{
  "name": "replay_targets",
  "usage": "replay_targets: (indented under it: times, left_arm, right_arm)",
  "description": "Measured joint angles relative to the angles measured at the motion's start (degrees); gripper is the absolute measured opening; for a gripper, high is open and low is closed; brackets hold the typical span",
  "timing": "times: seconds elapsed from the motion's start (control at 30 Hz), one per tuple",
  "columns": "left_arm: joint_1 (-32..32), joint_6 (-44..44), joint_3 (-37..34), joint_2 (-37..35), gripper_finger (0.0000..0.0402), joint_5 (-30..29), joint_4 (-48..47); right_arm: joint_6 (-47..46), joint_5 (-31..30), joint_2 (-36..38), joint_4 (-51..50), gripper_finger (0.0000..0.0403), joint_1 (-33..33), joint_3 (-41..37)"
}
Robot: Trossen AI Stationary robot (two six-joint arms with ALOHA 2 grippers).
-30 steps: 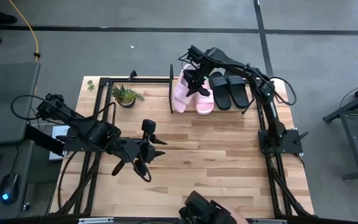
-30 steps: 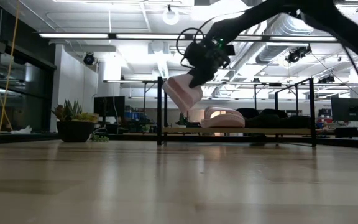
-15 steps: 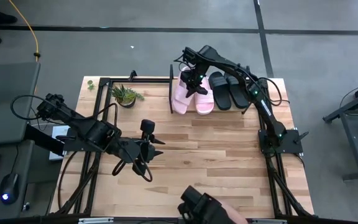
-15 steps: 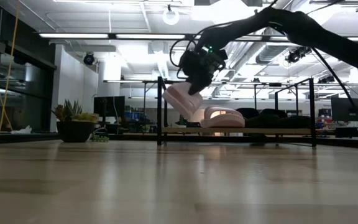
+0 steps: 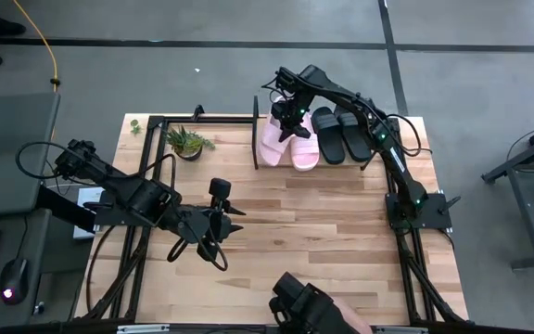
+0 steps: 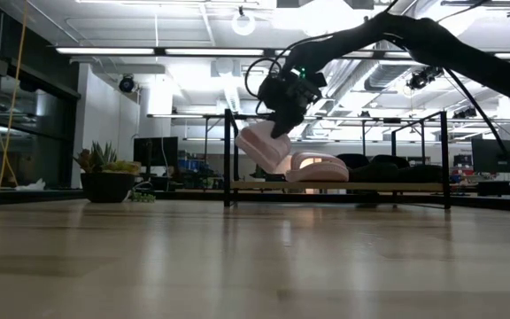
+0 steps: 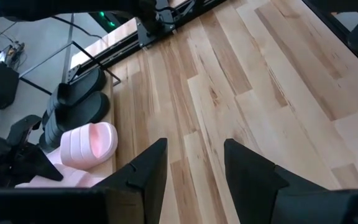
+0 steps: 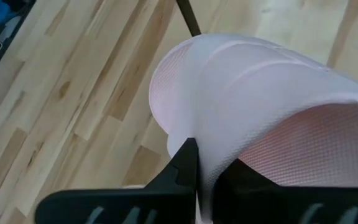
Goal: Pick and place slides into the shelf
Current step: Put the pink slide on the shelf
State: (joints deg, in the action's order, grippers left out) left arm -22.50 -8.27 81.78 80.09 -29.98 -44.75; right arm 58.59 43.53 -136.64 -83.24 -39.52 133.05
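The wooden table (image 5: 323, 232) carries a low shelf (image 5: 256, 139) and a small potted plant (image 5: 187, 143). On the shelf lie one pink slide (image 5: 305, 148) and two black slides (image 5: 341, 133).

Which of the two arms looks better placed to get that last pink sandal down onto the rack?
The right. Its gripper is shut on the pink slide, holding it tilted above the shelf beside the other pink slide. The left gripper hangs open and empty over the tabletop, away from the shelf.

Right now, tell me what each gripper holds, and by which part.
The right gripper is shut on a pale pink slide, pinching its wide strap. The left gripper holds nothing.
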Motion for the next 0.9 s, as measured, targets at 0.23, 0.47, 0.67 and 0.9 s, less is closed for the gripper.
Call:
replay_targets:
  times: [0.23, 0.47, 0.67, 0.9]
  left_arm:
    - [0.0, 0.2, 0.0, 0.0, 0.0143, 0.0, 0.0]
    - [0.0, 0.9, 0.0, 0.0, 0.0143, 0.0, -0.2]
    - [0.0, 1.0, 0.0, 0.0, 0.0143, 0.0, -0.4]
    - [0.0, 1.0, 0.0, 0.0, 0.0143, 0.0, -0.4]
  right_arm:
    - [-2.1, -0.8, 0.0, -0.2, 0.0000, 0.0, 0.0]
    - [-5.4, -4.5, 0.0, -0.1, 0.0000, 0.0, 0.0]
    - [-5.8, -4.9, 0.0, -0.3, 0.0000, 0.0, 0.0]
    - [-6.5, -4.9, 0.0, -0.9, 0.0045, 0.3, 0.0]
